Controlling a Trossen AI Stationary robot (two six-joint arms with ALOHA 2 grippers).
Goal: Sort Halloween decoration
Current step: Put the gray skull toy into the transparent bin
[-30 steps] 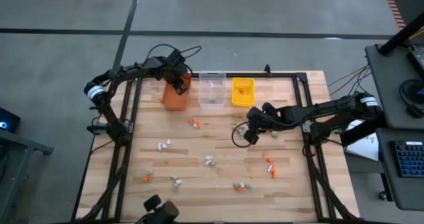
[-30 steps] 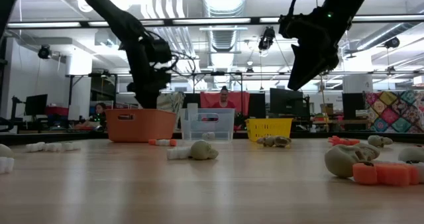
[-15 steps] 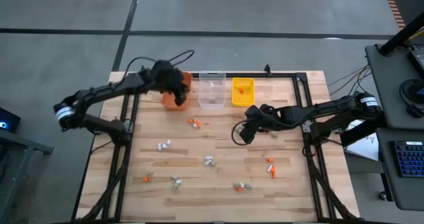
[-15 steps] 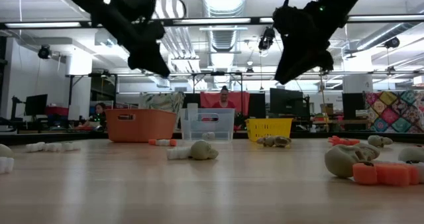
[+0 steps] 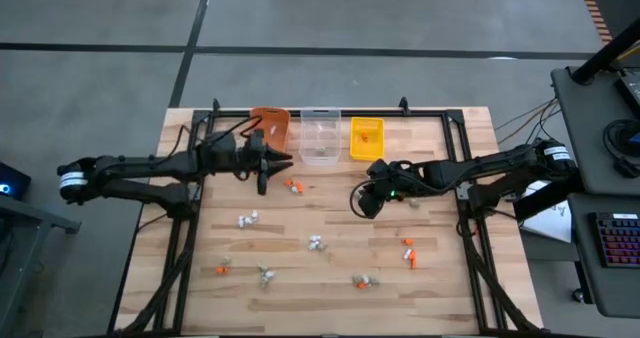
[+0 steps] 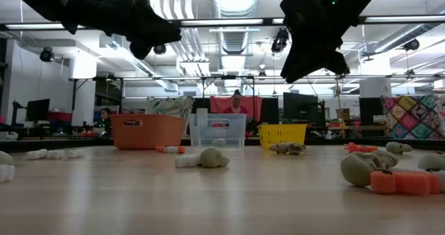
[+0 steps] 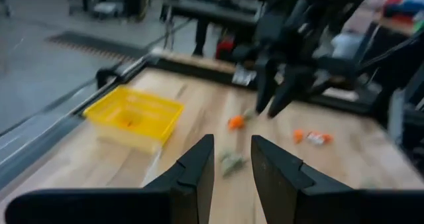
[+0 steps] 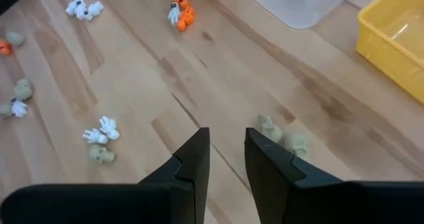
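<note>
I see the Halloween decoration trinkets scattered over the wooden surface: an orange pair near the bins, white ones to the left, a grey-tan pair under my right arm. One orange piece lies in the yellow bin, beside the clear bin and orange bin. My left end effector hovers just in front of the orange bin, fingers a narrow gap apart, holding nothing. My right end effector hangs above mid-surface, likewise narrowly parted and empty.
</note>
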